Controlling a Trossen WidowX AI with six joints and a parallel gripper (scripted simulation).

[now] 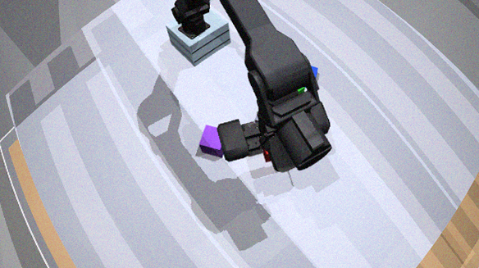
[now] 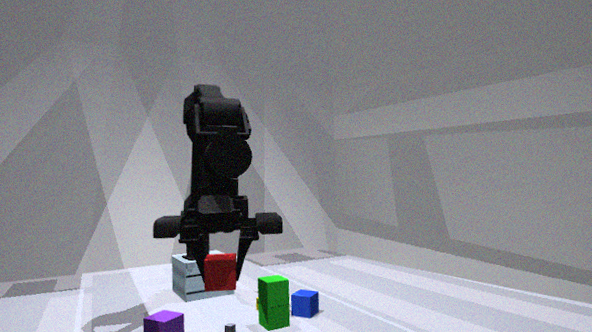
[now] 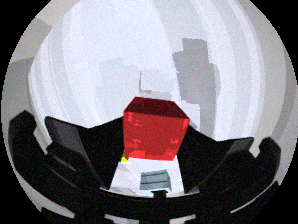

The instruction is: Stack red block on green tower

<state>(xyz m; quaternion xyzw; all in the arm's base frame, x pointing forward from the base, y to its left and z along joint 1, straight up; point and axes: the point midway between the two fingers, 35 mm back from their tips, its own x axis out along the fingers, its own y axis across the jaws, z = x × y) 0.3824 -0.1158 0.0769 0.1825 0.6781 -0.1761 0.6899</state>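
- While the red block (image 1: 267, 155) (image 2: 220, 272) (image 3: 152, 132) hangs mid-frame in the exterior view, left of the upright two-block green tower (image 1: 301, 90) (image 2: 273, 302), carry it level.
- The black parallel-jaw gripper (image 2: 219, 278) (image 3: 152, 119) pinches it by opposite sides; keep that grip firm.
- Raise its underside well above the tower before crossing, lest it clip the top.
- Centre it, lower gently, release only once seated, then withdraw straight up.
- The small blue cube (image 1: 314, 71) (image 2: 304, 304) sits beside the tower; keep the fingers clear.
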